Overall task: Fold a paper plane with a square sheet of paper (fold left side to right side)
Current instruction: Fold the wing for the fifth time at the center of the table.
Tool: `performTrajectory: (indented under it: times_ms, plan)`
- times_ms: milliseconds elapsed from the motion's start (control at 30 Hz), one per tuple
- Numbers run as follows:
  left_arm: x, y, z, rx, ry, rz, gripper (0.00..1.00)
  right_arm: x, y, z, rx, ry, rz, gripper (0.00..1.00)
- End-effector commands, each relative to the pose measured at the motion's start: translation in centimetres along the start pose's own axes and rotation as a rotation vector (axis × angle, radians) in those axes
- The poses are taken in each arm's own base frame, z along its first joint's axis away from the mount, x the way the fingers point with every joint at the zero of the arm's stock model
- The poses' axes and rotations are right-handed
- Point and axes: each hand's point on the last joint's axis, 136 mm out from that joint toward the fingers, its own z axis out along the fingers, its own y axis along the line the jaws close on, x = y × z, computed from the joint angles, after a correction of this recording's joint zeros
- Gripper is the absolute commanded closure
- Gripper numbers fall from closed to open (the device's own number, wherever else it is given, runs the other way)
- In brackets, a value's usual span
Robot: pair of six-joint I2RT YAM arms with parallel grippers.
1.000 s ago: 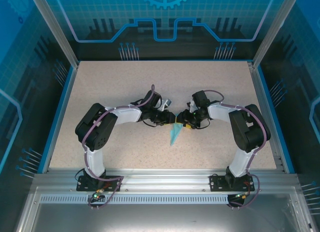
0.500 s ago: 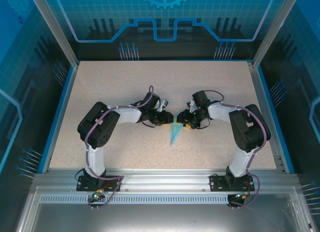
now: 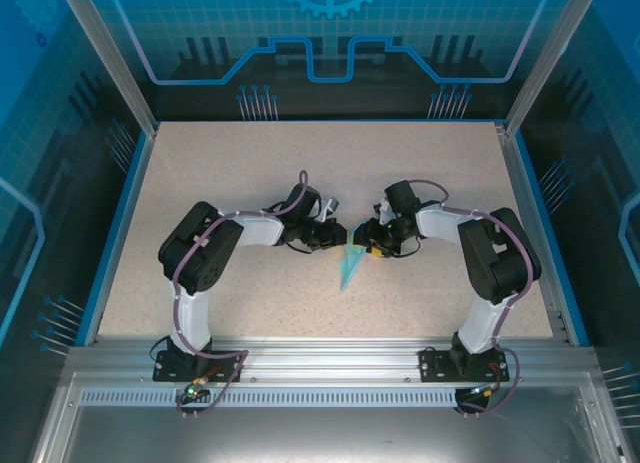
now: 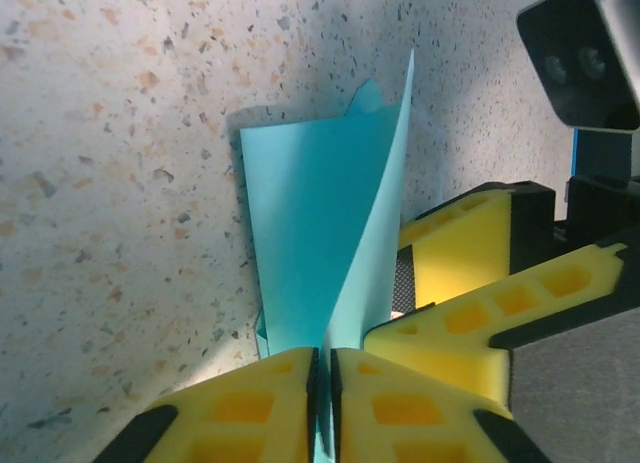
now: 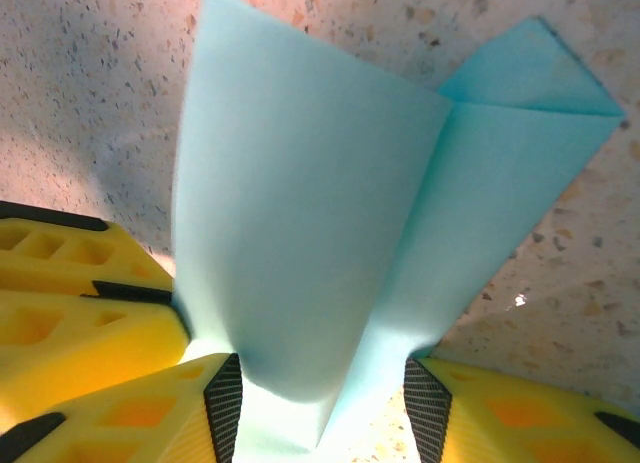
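Observation:
The light-blue sheet of paper [image 3: 350, 267], folded into a narrow pointed shape, lies at mid-table with one flap standing up [image 4: 375, 233]. My left gripper [image 4: 322, 383] is shut on the near edge of that raised flap, its yellow fingers [image 4: 250, 408] pressed together with the paper between them. It sits at the paper's far end [image 3: 343, 241]. My right gripper [image 5: 325, 413] faces it from the right [image 3: 366, 245]. Its jaws stand apart, straddling the bulging paper [image 5: 300, 203], which brushes both ribbed pads [image 5: 224, 403].
The speckled tabletop [image 3: 250, 173] is bordered by a blue rim [image 3: 118, 223] and metal frame posts. The right gripper's yellow fingers [image 4: 470, 283] crowd close beside the left gripper's. The left gripper's fingers [image 5: 60, 303] lie at the left of the right wrist view.
The left gripper has closed onto the paper's raised flap, and the left arm has shifted slightly right. The right arm and the paper have stayed put.

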Motion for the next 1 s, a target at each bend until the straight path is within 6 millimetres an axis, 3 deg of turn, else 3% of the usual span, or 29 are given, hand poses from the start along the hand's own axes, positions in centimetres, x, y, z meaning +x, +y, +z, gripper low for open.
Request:
performTrajectory:
  times_ms: [0, 433, 700, 800, 967]
  plan:
    - [-0.4, -0.5, 0.4, 0.03, 0.013, 0.006, 0.89, 1.6, -2.8, 1.8, 0.076, 0.059, 0.03, 0.49]
    - [-0.6, 0.1, 2.0, 0.03, 0.05, 0.002, 0.92, 1.3, -2.5, 1.0, 0.058, 0.038, 0.011, 0.48]
    - [-0.3, 0.8, 2.4, 0.014, 0.064, -0.006, 0.91, 0.4, -1.9, -2.5, 0.03, -0.03, -0.02, 0.44]
    - [-0.4, 0.9, 2.4, 0.008, 0.061, -0.007, 0.92, 0.0, -1.7, -3.9, 0.0, -0.063, -0.024, 0.54]
    - [-0.3, 1.2, 2.5, 0.003, 0.063, -0.011, 0.92, -0.8, 0.4, -3.7, -0.103, -0.076, -0.047, 0.75]
